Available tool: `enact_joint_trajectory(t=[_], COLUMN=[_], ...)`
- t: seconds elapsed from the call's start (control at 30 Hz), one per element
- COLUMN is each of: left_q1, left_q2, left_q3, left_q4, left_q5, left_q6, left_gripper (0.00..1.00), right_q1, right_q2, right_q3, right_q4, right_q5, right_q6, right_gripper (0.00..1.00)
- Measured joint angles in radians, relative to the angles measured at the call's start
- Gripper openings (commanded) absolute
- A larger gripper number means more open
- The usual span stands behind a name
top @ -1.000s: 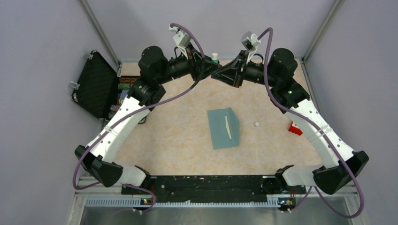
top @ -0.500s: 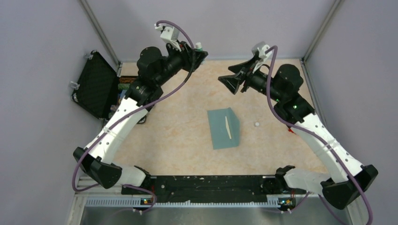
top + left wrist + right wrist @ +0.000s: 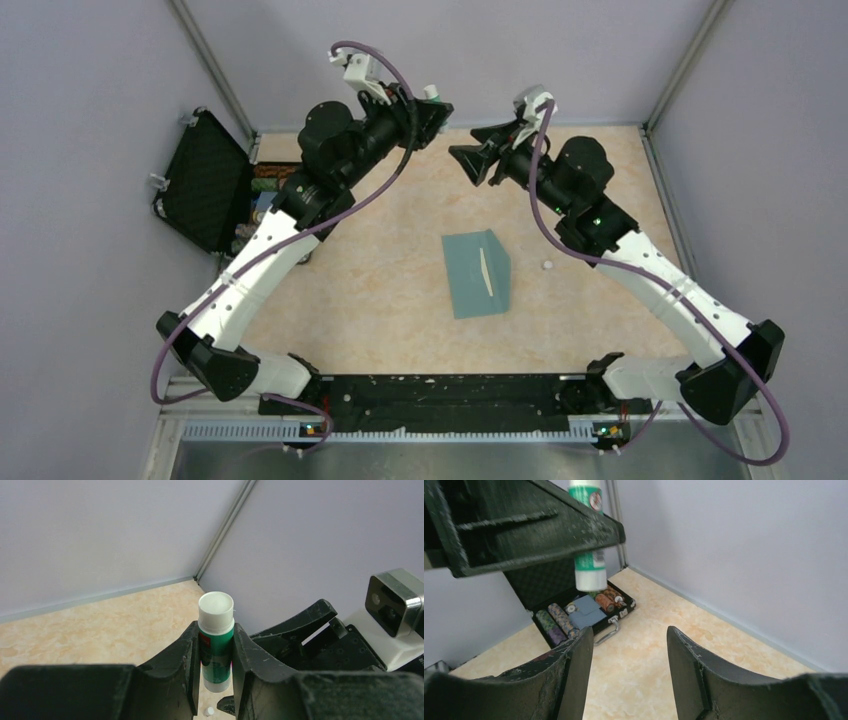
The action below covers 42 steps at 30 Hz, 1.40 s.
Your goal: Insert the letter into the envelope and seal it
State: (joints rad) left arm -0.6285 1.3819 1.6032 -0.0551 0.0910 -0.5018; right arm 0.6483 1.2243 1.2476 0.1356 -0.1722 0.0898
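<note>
The envelope (image 3: 478, 273) lies flat at the middle of the table (image 3: 380, 290), its long sides running near to far and a little askew. Nothing is touching it. A thin pale strip runs along its right half; I cannot tell whether that is the letter's edge or the flap's. No loose sheet shows on the table, so the letter is probably inside already and sealing is what remains.

Just right of the envelope sits a small white cap (image 3: 547, 266). It probably belongs to the glue and has been left where it is out of the way.

Both arms are raised over the far edge, well apart from the envelope. The left jaws are closed on a green glue stick (image 3: 216, 650), gripping its body crosswise so that a white end pokes out past the fingertips. That end looks uncapped, which would suit dabbing it on the flap.

The right jaws stand about half open with nothing between them. They point at the stick from close by without touching it, as if between two grips on it.

At the far left an open black case (image 3: 205, 185) holds coloured rolls and plays no part in the task.

Next, the right jaws will probably close on the stick's lower end again.
</note>
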Motion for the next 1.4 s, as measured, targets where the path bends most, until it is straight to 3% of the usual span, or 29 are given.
enact_joint_trajectory(t=[0.53,0.7,0.8,1.07,1.17,1.23,1.4], left_q1=[-0.001,-0.001,-0.001,0.029,0.09,0.127,0.176], left_q2=[0.0,0.0,0.0,0.0,0.005,0.017,0.039], left_q3=[-0.07,-0.074,-0.079,-0.08,-0.08,-0.079,-0.084], left_q4=[0.09,0.102,0.105,0.107,0.133,0.171,0.22], left_q5=[0.163,0.173,0.173,0.24,0.447,0.61,0.886], left_q6=[-0.024,-0.02,-0.019,-0.012,-0.042,-0.066,-0.104], left_gripper=[0.0,0.0,0.0,0.0,0.0,0.0,0.0], right_q1=[0.011,0.012,0.02,0.013,-0.04,-0.094,-0.158], right_q2=[0.048,0.064,0.064,0.057,0.06,0.075,0.143], right_q3=[0.066,0.07,0.07,0.072,0.1,0.126,0.167], right_q4=[0.034,0.021,0.016,-0.005,-0.042,-0.061,-0.047], right_q5=[-0.085,-0.087,-0.087,-0.111,-0.277,-0.469,-0.825], right_q6=[0.077,0.092,0.097,0.085,0.12,0.182,0.307], right_gripper=[0.46,0.28,0.03,0.0,0.0,0.0,0.17])
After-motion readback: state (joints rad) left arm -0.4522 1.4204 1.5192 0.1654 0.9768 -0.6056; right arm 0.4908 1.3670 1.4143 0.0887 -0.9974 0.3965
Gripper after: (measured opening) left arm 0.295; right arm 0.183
